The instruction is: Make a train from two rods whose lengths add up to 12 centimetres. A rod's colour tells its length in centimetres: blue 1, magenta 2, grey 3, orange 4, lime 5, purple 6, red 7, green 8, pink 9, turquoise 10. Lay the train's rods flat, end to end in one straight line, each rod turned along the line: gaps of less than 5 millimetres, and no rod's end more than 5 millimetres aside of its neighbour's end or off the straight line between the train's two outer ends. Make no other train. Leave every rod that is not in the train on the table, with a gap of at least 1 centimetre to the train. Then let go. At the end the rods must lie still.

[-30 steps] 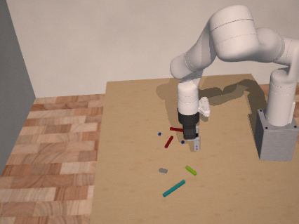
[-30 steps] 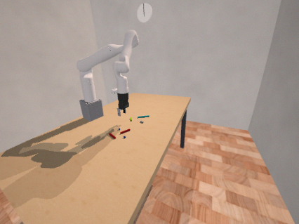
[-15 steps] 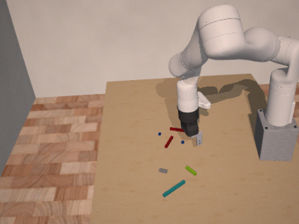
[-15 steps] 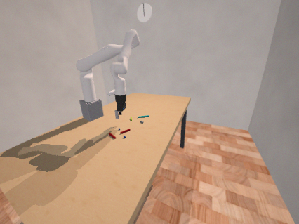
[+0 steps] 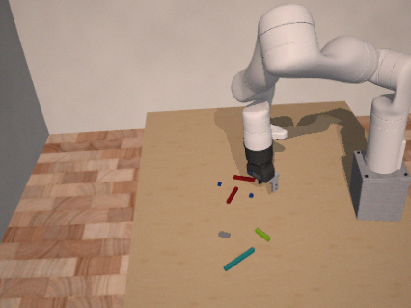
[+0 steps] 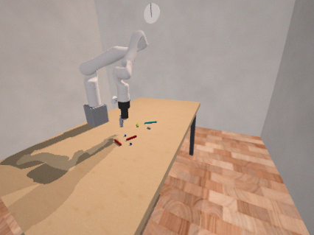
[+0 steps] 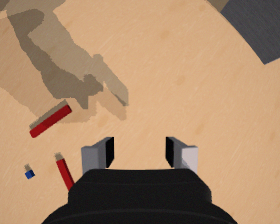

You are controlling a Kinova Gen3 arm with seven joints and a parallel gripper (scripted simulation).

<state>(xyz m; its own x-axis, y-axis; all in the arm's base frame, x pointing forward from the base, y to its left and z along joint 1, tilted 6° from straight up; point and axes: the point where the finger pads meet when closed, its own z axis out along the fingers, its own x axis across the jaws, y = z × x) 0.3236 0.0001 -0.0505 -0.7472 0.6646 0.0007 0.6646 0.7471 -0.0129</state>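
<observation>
From the top view, taking the turquoise rod (image 5: 239, 259) (image 6: 150, 122) as my landmark, I see the lime rod (image 5: 262, 235) (image 6: 137, 125) just beside it, with my gripper (image 5: 266, 184) (image 6: 121, 125) (image 7: 139, 147) well beyond both, near one red rod (image 5: 244, 178) (image 6: 118, 142) (image 7: 51, 121).

On the exterior view, my gripper hangs above the table (image 5: 178, 205) (image 6: 162, 110) (image 7: 165, 90), farther from the turquoise rod than the lime rod is.

Through the wrist camera, my fingers stand wide apart, gripping nothing; that red rod lies off to their left in the picture.
</observation>
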